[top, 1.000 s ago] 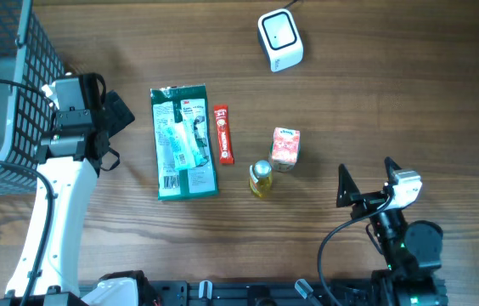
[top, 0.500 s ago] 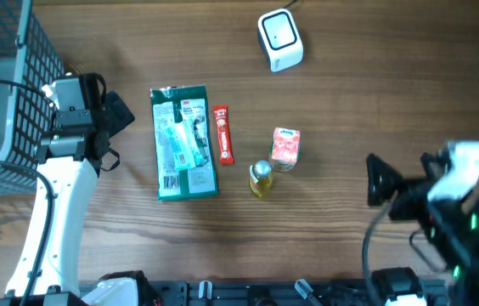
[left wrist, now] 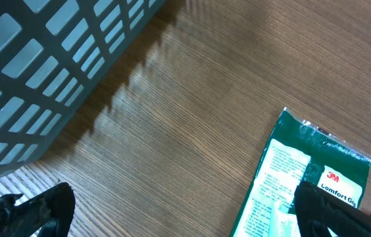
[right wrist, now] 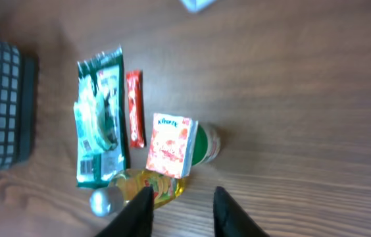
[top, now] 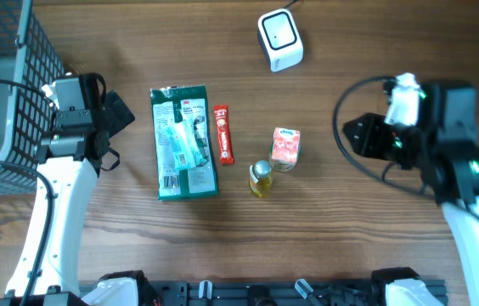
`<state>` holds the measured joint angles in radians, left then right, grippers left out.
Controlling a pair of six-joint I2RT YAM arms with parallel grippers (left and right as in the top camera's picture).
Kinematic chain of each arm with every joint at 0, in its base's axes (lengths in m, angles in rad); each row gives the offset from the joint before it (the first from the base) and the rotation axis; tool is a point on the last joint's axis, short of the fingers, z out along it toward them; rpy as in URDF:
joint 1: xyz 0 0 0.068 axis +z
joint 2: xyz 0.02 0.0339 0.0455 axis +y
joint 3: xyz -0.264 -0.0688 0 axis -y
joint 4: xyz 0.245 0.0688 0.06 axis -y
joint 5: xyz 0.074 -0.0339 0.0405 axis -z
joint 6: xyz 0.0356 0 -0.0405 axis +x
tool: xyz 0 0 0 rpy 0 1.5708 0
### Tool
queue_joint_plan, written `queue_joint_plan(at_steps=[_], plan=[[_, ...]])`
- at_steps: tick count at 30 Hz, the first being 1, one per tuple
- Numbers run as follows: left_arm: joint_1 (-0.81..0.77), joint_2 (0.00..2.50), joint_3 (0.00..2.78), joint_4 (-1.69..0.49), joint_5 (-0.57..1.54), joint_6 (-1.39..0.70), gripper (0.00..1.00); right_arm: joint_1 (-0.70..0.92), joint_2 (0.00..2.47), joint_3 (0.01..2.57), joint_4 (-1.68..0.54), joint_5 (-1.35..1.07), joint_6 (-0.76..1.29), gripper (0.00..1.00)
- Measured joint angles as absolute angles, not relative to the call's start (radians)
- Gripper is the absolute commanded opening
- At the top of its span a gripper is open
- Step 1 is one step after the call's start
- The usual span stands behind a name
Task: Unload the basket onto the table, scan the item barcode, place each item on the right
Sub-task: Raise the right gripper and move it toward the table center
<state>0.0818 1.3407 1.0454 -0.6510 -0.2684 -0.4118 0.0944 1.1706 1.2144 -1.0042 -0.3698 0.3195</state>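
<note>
Right arm swung up from the near edge to mid-table; items unmoved.
Right gripper [top: 354, 136] hung right of the carton [top: 285, 148], the likely pick, fingers narrowly apart, empty. Left gripper [top: 119, 115] gaped wide beside the pack [top: 184, 142]. Nothing lifted or scanned yet. Bottle [top: 260, 178] sat just beside the carton, crowding a grasp; scanner [top: 279, 39] stood well apart.

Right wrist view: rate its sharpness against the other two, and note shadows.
Right wrist view: soft throughout, print on the pink carton smeared. Left wrist view: crisp wood grain, the basket throwing a lattice shadow on the table. Overhead view: items sharp, evenly lit.
</note>
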Motion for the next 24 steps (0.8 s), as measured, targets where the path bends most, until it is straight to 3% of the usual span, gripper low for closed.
queue_joint_plan(at_steps=[10, 15, 24], plan=[[0.082, 1.341, 1.045, -0.651, -0.268, -0.412, 1.0, 0.138, 1.47, 1.214, -0.976, -0.469, 0.317, 0.48], [0.082, 1.341, 1.045, -0.651, -0.268, -0.412, 1.0, 0.224, 1.534, 1.214, -0.915, -0.471, 0.317, 0.51], [0.082, 1.341, 1.045, -0.651, -0.268, -0.412, 1.0, 0.259, 1.554, 1.213, -0.899, -0.409, 0.368, 0.48]])
